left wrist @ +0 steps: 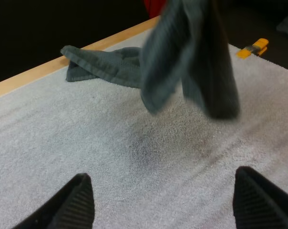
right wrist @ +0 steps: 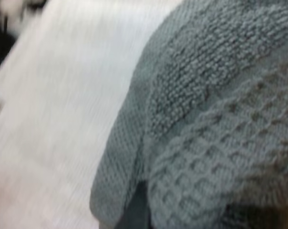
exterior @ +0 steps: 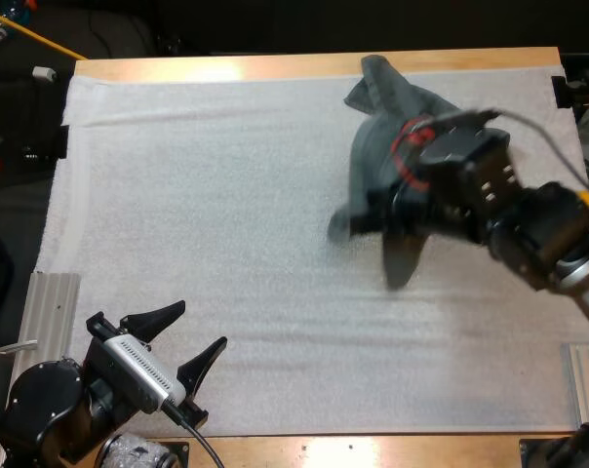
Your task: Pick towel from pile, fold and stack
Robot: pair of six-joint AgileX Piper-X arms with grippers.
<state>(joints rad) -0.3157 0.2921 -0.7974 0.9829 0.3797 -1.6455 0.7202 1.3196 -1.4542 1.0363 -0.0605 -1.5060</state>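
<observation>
Towel (exterior: 374,146) hanging lengthwise downward (end above mat (exterior: 226,195)), right fingers (exterior: 387,210) clamping it, left fingers (exterior: 158,320) apart

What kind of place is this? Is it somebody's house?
Probably a robot test lab, not a home: an empty left gripper and a right gripper holding up a towel, over a wooden table with a white mat.

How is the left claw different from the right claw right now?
The left claw is open and empty; the right claw grips a dark grey-green towel. The left claw is high above the white mat's near edge; the right claw is over the far side, with part of the towel hanging above the mat. Both are black.
</observation>
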